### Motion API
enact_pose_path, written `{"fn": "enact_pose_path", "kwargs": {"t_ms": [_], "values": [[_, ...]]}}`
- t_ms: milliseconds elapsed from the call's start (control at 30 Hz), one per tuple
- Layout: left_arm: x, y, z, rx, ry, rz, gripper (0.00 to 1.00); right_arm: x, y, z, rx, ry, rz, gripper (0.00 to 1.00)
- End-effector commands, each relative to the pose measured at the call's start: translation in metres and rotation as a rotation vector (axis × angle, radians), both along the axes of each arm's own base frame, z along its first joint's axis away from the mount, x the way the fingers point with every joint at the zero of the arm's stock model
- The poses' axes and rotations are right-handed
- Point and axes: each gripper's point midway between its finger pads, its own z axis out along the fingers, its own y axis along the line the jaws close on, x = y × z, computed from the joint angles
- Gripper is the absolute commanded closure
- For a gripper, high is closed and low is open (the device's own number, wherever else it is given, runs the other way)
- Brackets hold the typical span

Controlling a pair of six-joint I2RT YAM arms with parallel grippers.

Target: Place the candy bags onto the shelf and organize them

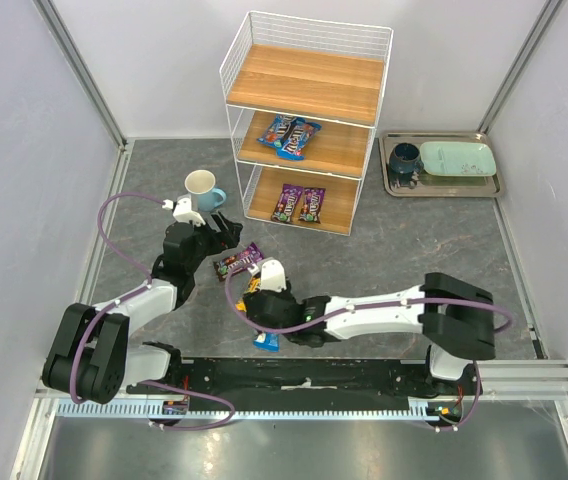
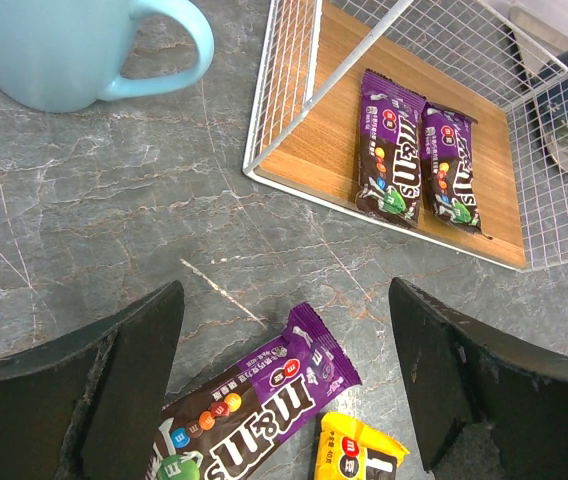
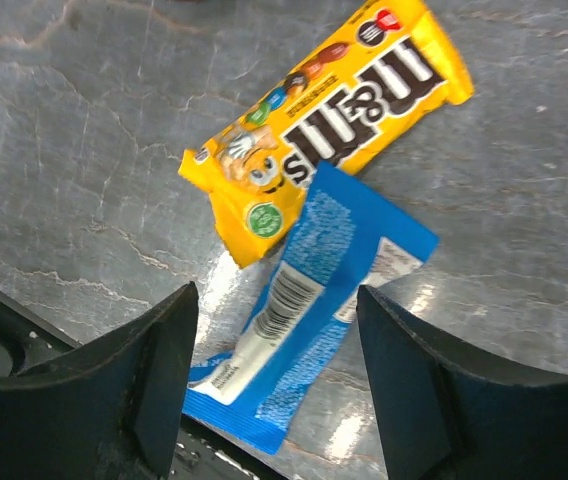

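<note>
The white wire shelf (image 1: 306, 120) has two blue candy bags (image 1: 291, 135) on its middle board and two purple bags (image 1: 299, 203) on its bottom board; the purple pair also shows in the left wrist view (image 2: 419, 162). A purple bag (image 2: 254, 410) lies on the table under my open left gripper (image 2: 289, 390), with the tip of a yellow bag (image 2: 356, 455) beside it. My right gripper (image 3: 274, 390) is open over a blue bag (image 3: 309, 315) lying face down, overlapping the yellow bag (image 3: 329, 120). In the top view the left gripper (image 1: 226, 236) and right gripper (image 1: 256, 310) sit close together.
A light blue mug (image 1: 204, 189) stands left of the shelf; it also shows in the left wrist view (image 2: 84, 45). A metal tray (image 1: 442, 186) with a dark cup and a pale green plate lies at the far right. The blue bag lies near the table's front edge.
</note>
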Motion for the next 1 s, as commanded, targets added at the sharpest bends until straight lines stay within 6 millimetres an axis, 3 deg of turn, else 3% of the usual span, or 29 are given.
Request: {"fn": "enact_pose_path", "kwargs": {"t_ms": [0,267,333,400,467,533,567,633,667,733,767,800,833,867,933,967], "values": [[0.008,-0.001,0.015,-0.043,-0.042,0.017,0.10,0.004,0.005,-0.004,-0.074,-0.025,-0.056,0.29],[0.007,-0.001,0.014,-0.043,-0.041,0.014,0.10,0.013,-0.005,-0.022,-0.163,-0.041,-0.123,0.48],[0.007,-0.001,0.014,-0.042,-0.042,0.014,0.10,0.012,-0.007,-0.026,-0.164,-0.035,-0.133,0.58],[0.007,-0.001,0.015,-0.042,-0.044,0.015,0.10,0.013,-0.009,-0.020,-0.146,-0.043,-0.146,0.69],[0.006,0.000,0.016,-0.042,-0.047,0.018,0.10,0.014,-0.014,-0.017,-0.128,-0.052,-0.153,0.72],[0.005,-0.001,0.023,-0.050,-0.069,0.010,0.10,0.013,-0.016,-0.002,-0.058,-0.067,-0.147,0.79],[0.002,-0.002,0.025,-0.053,-0.076,0.000,0.11,0.011,-0.014,0.017,0.011,-0.068,-0.134,0.81],[-0.003,-0.008,0.043,-0.075,-0.130,-0.036,0.11,0.009,-0.020,0.026,0.091,-0.079,-0.122,0.86],[-0.006,-0.009,0.045,-0.084,-0.136,-0.046,0.11,0.008,-0.023,0.050,0.178,-0.090,-0.129,0.91],[-0.014,-0.017,0.060,-0.134,-0.170,-0.084,0.12,0.012,-0.044,0.051,0.229,-0.086,-0.174,0.93],[-0.018,-0.021,0.062,-0.154,-0.169,-0.108,0.13,0.014,-0.051,0.075,0.320,-0.098,-0.187,0.94],[-0.022,-0.027,0.067,-0.198,-0.167,-0.134,0.15,0.011,-0.060,0.071,0.352,-0.086,-0.180,0.94],[-0.032,-0.039,0.076,-0.232,-0.184,-0.202,0.16,0.016,-0.066,0.079,0.403,-0.084,-0.187,0.94],[-0.039,-0.046,0.081,-0.262,-0.194,-0.244,0.18,0.014,-0.073,0.103,0.498,-0.100,-0.167,0.93],[-0.062,-0.065,0.093,-0.344,-0.205,-0.360,0.20,0.011,-0.078,0.115,0.613,-0.089,-0.097,0.93],[-0.071,-0.071,0.105,-0.371,-0.246,-0.409,0.21,0.008,-0.083,0.135,0.685,-0.106,-0.064,0.93]]}}
